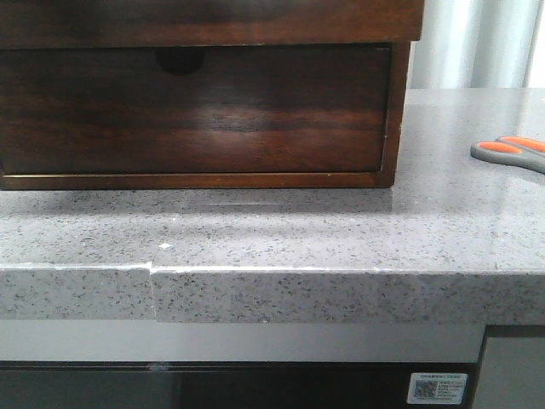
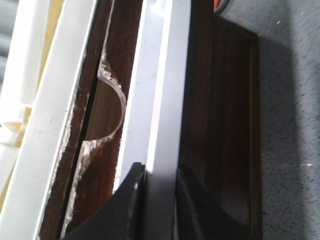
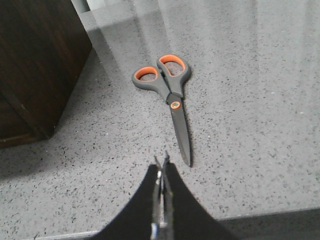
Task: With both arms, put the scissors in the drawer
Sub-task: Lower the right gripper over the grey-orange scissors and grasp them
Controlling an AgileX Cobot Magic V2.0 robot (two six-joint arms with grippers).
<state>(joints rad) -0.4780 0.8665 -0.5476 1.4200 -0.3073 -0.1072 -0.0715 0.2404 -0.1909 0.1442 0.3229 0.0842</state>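
The scissors (image 3: 170,95) lie flat on the grey counter, orange-lined handles away from my right gripper and the blade tip near it. They also show at the right edge of the front view (image 1: 511,152). My right gripper (image 3: 162,161) is shut and empty, just short of the blade tip. The drawer (image 2: 220,125) has a plain dark front with white along its rim. It shows as the top band in the front view (image 1: 255,21), standing out past the cabinet. My left gripper (image 2: 161,172) is closed over the drawer's rim, one finger on each side. Neither gripper shows in the front view.
The wooden cabinet holds a lower drawer front with a half-round notch (image 1: 179,60), also seen in the left wrist view (image 2: 102,110). The cabinet's corner (image 3: 35,65) stands close beside the scissors. The counter's front edge (image 1: 255,290) is near. White plastic parts (image 2: 30,75) lie behind the drawer.
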